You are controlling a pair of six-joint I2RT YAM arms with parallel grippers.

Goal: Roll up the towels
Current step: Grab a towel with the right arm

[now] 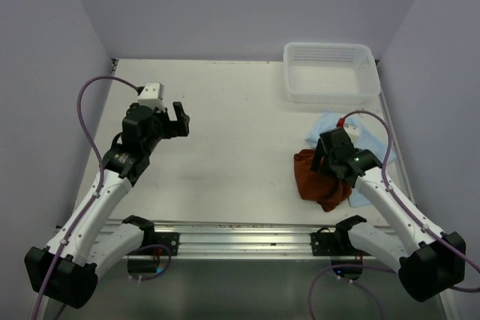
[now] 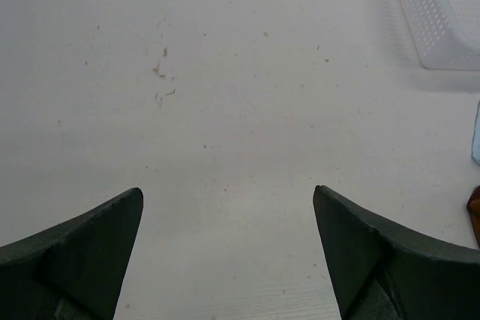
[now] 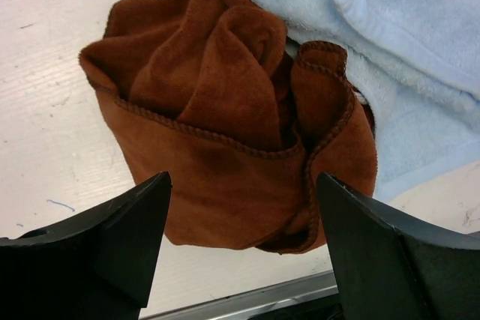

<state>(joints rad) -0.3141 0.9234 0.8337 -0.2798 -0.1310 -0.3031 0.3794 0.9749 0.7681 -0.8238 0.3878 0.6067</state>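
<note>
- Brown towel [image 3: 225,133] lies crumpled; rolling not begun.
- Right tool [image 3: 241,185] wide above it; left tool [image 2: 227,194] wide, empty.
- Next, I judge: grasp, spread flat.

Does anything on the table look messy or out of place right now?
Yes. The brown towel lies crumpled in a heap near the front right edge of the table, overlapping the light blue towel, which is also bunched rather than flat. Nothing looks spilled or damaged.
</note>
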